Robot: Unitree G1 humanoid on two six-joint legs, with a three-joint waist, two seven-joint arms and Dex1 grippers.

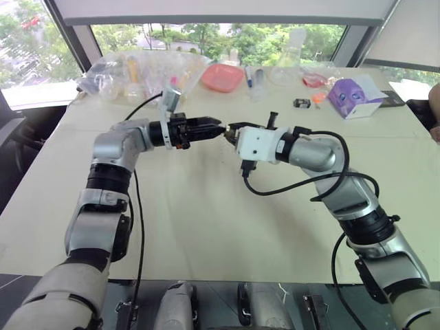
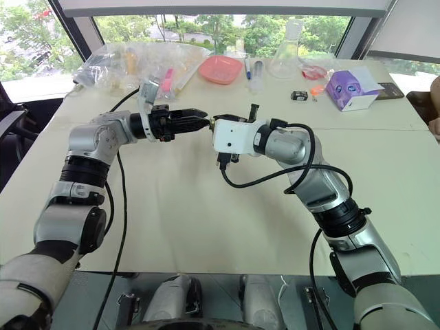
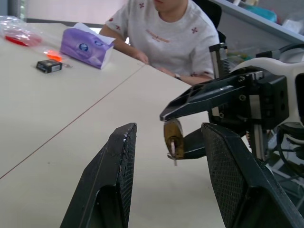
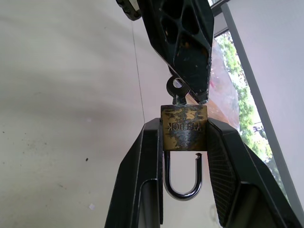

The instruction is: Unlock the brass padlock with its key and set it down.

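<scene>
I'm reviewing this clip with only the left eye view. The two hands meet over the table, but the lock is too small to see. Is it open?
Observer: Yes. The padlock is pinched in the right hand, and one end of its shackle hangs free of the body.
Operator: Where's the key?
Observer: The key is in the keyhole.
Operator: Is the left hand gripping it?
Observer: No. The left hand is open, with its fingers apart on either side of the lock.
</scene>
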